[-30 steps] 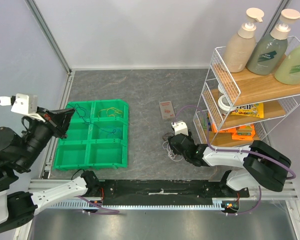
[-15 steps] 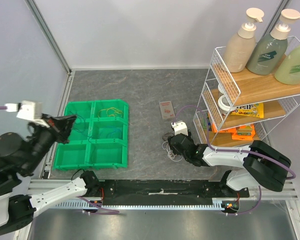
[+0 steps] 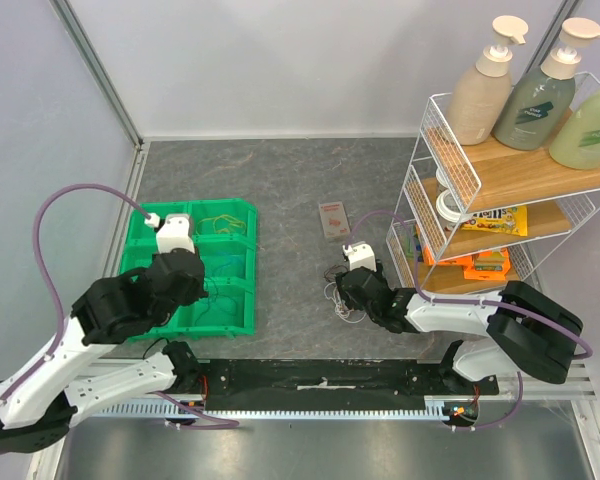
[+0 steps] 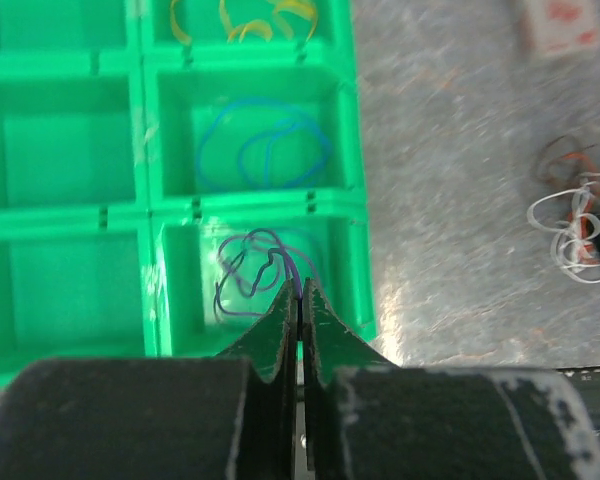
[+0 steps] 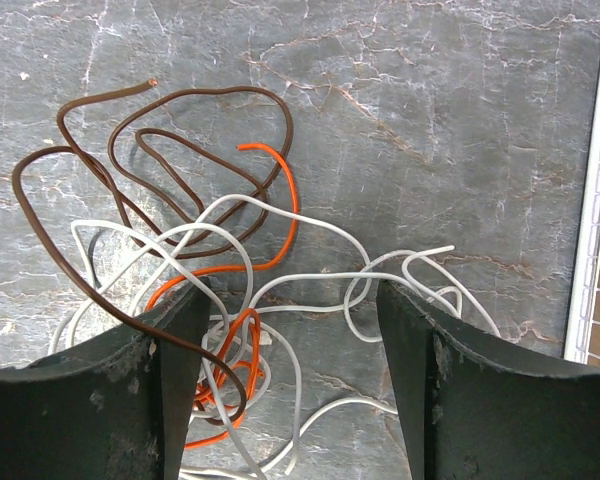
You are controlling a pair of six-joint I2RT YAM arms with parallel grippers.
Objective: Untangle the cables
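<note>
Your left gripper [image 4: 298,292] is pressed together, pinching the purple cable [image 4: 242,278] looped in the near right compartment of the green tray [image 4: 352,200]. To the right, your right gripper [image 5: 290,300] is spread above the white cable [image 5: 325,228], orange cable [image 5: 292,200] and brown cable [image 5: 225,91] tangled on the table [image 5: 430,100]. Farther back sit the blue cable [image 4: 265,155], then the yellow cable [image 4: 245,20].
</note>
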